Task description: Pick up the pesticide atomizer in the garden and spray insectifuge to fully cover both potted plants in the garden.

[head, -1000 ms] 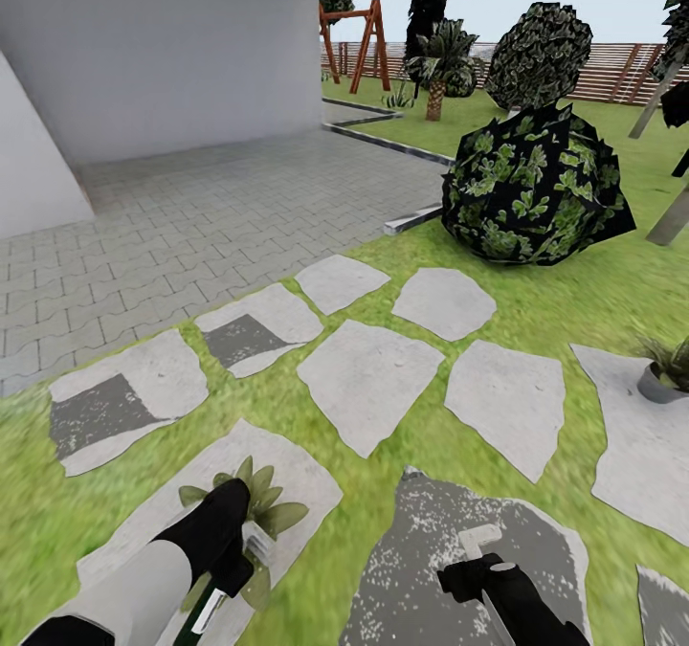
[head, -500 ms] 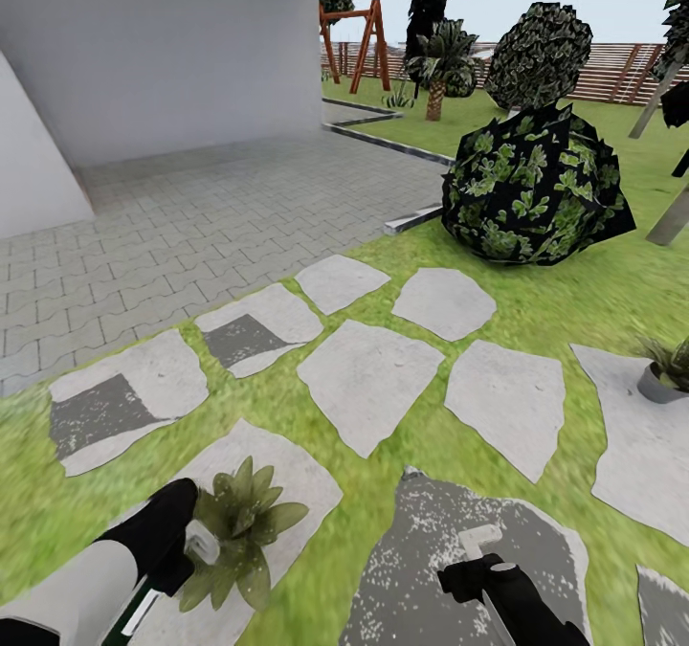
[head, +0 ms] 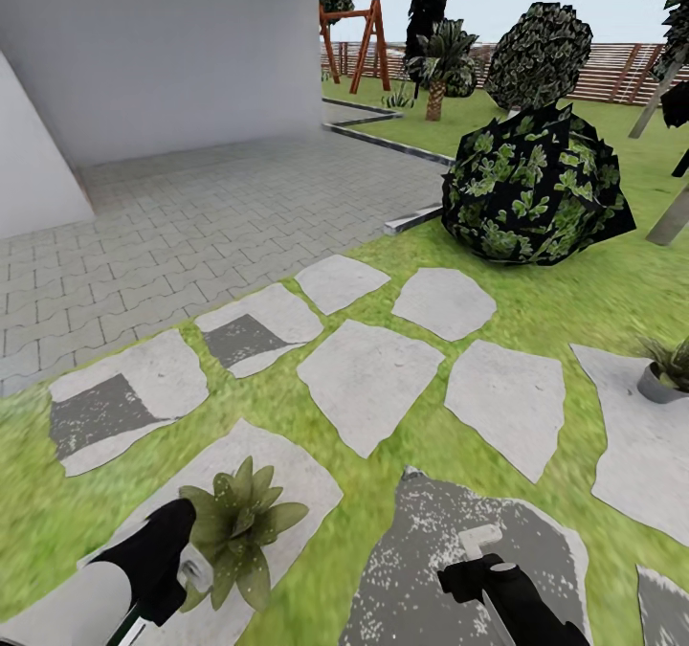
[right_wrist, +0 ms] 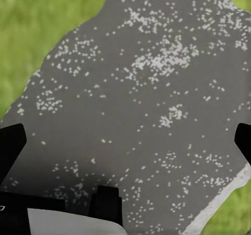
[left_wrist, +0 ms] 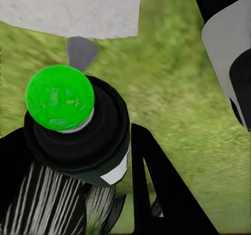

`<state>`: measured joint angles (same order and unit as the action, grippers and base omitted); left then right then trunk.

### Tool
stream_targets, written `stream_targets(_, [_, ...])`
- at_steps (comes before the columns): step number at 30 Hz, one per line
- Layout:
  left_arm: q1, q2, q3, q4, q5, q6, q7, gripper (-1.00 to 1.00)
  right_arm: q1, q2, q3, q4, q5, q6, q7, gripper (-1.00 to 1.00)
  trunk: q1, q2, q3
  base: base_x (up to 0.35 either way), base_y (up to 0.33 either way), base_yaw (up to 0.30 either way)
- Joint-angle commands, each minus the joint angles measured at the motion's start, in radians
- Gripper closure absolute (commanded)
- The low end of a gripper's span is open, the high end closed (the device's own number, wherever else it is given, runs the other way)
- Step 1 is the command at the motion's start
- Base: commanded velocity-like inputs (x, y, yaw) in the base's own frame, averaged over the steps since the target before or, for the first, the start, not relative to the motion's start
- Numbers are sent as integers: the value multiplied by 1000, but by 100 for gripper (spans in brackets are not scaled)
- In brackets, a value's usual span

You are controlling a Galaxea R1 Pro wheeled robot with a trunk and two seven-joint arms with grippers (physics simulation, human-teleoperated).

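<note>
My left gripper (head: 168, 569) is shut on the pesticide atomizer (head: 194, 570), beside the near potted plant (head: 239, 527). That olive rosette sits on a pale stepping stone (head: 301, 478), just right of the gripper. In the left wrist view the atomizer (left_wrist: 78, 136) is a dark cylinder with a bright green end and a white label patch, held between black fingers (left_wrist: 157, 193). The other potted plant (head: 667, 370), in a grey pot, stands at the right edge. My right gripper (head: 477, 555) hangs open and empty over a dark speckled stone (right_wrist: 157, 89).
Grey and white stepping stones (head: 368, 378) lie across the lawn. A round dark leafy bush (head: 534, 185) stands ahead on the right. A brick-paved patio (head: 211, 206) and a grey wall (head: 163, 43) are on the left; a swing frame (head: 359, 38) and slatted fence (head: 622, 72) are far back.
My left arm has drawn back and to the left with the atomizer, uncovering the near potted plant. The right arm and the view have not moved.
</note>
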<state>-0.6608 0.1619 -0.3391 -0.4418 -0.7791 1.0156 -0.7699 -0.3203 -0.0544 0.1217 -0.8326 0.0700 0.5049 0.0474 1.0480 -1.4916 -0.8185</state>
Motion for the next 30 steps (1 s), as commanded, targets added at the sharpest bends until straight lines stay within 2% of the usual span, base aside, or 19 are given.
stream_targets(1, [0, 1, -6, -2, -10, 1, -10, 100, 0, -1, 2, -2, 8, 6, 5, -100, 0, 0, -1, 0, 0, 0])
stream_targets(6, [0, 1, -8, -3, -9, 1, -11, 100, 0, -1, 2, -2, 7, 6, 5, -100, 0, 0, -1, 0, 0, 0])
stream_targets(11, [0, 1, -7, -3, -9, 1, -11, 100, 0, -1, 1, -2, 7, 6, 5, -100, 19, -35, -16, 0, 0, 0])
stream_targets(14, [0, 1, 2, -4, -9, 1, -11, 100, 0, -1, 0, -3, 7, 6, 5, -100, 19, -35, -16, 0, 0, 0])
stream_targets(18, [0, 1, 5, -7, -9, 1, -12, 100, 0, -1, -2, -3, 7, 6, 5, -100, 31, -56, -26, 0, 0, -4])
stream_targets(25, [0, 1, 7, -8, -8, 1, -12, 100, 0, -1, -2, -2, 8, 6, 5, -100, 31, -56, -26, 0, 0, -231])
stream_targets(30, [-2, 1, 38, -8, -9, 1, -11, 100, 0, -1, -2, -2, 9, 6, 5, -100, 31, -56, -26, 82, 80, -106])
